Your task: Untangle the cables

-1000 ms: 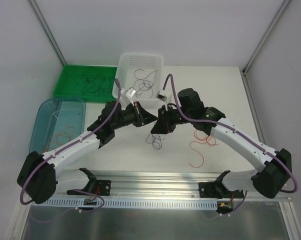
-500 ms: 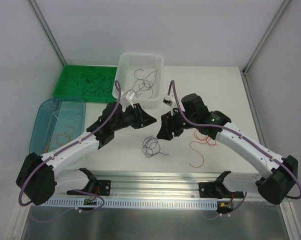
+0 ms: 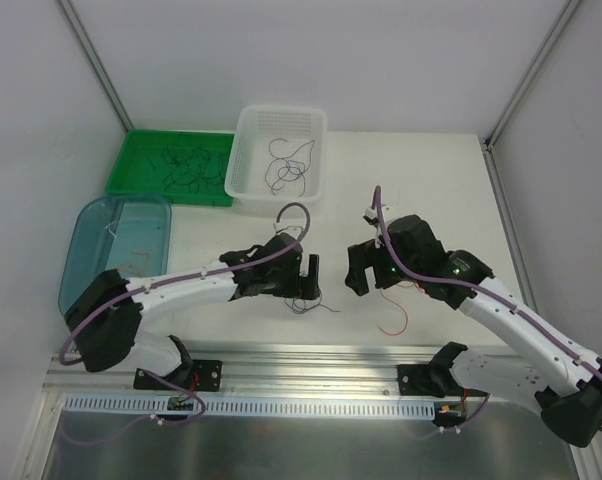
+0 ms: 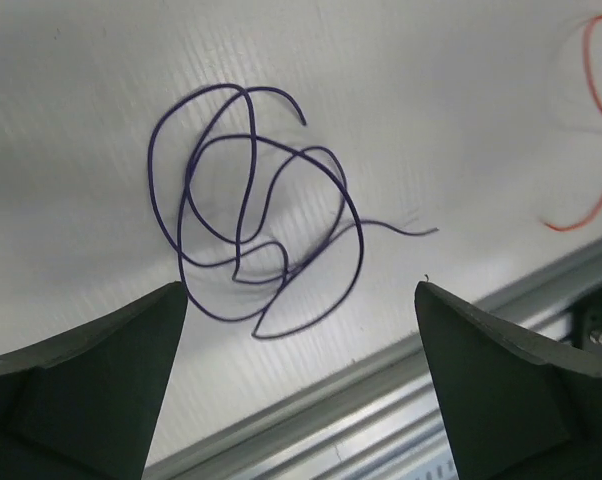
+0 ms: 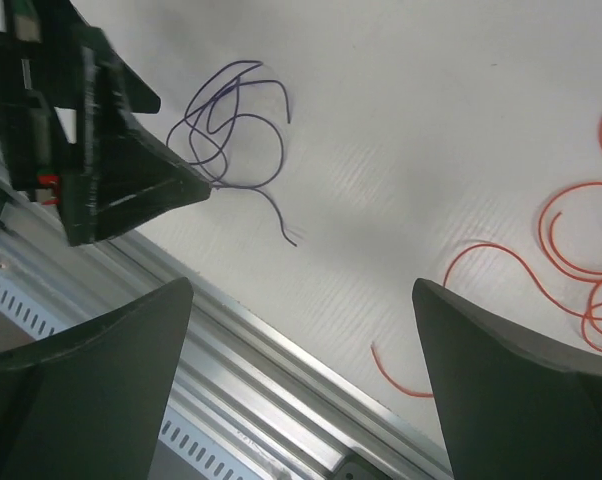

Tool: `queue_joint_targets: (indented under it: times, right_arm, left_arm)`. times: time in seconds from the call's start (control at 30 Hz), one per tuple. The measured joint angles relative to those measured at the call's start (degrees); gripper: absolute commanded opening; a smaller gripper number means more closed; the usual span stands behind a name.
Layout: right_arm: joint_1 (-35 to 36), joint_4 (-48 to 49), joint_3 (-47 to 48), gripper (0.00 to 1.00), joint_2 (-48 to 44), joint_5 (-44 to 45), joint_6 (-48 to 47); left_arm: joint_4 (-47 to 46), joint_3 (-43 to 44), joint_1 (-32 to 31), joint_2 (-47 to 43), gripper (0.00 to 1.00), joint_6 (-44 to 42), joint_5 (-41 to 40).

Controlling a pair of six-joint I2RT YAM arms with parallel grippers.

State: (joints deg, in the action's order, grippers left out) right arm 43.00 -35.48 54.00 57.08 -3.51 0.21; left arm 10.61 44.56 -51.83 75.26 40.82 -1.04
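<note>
A tangle of dark purple cables (image 4: 251, 220) lies loose on the white table, in loops with one tail trailing right. My left gripper (image 4: 301, 292) hangs open just above it, nothing between the fingers. From above, this purple tangle (image 3: 303, 303) lies by the left gripper (image 3: 307, 279) near the front rail. Red cables (image 5: 571, 250) curl on the table to the right, with one end (image 3: 396, 312) reaching the front edge. My right gripper (image 5: 301, 288) is open and empty between the two bundles, and the top view shows the right gripper (image 3: 358, 268) facing the left one.
A white basket (image 3: 243, 130) at the back holds purple strands. A green tray (image 3: 131, 170) with black strands sits at the back left. A blue bin (image 3: 91, 230) with orange strands stands on the left. The metal rail (image 3: 311, 352) runs along the near edge.
Both grippers have opened and the purple tangle they held between them has dropped onto the table. Both arms have come lower and nearer the front edge, the right one drawing rightward.
</note>
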Motion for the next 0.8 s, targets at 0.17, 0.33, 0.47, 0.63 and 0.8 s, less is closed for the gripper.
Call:
queue_joint_targets:
  times: [0.17,0.33,0.47,0.63,0.8]
  right_arm:
    - [0.00,-0.81,-1.46,0.97,-3.74,3.91,0.72]
    - [0.00,-1.25,-2.86,0.97,-6.54,5.90,0.87]
    - [0.00,-1.46,-4.07,0.97,-7.87,7.02,0.87]
    - [0.00,-1.57,-4.22,0.97,-7.96,7.85,0.85]
    - [0.00,-1.68,-4.22,0.97,-8.07,9.20,0.83]
  left_arm:
    - [4.72,8.02,-3.43,13.81,0.88,-1.29,-6.73]
    - [7.52,11.91,-4.48,19.76,0.69,-1.57,-10.62]
    - [9.07,12.35,-4.46,21.46,0.28,-1.66,-12.00]
    - [10.36,12.52,-4.48,22.18,0.00,-2.23,-13.00]
    - [13.07,15.10,-4.33,21.68,0.00,-4.09,-14.56]
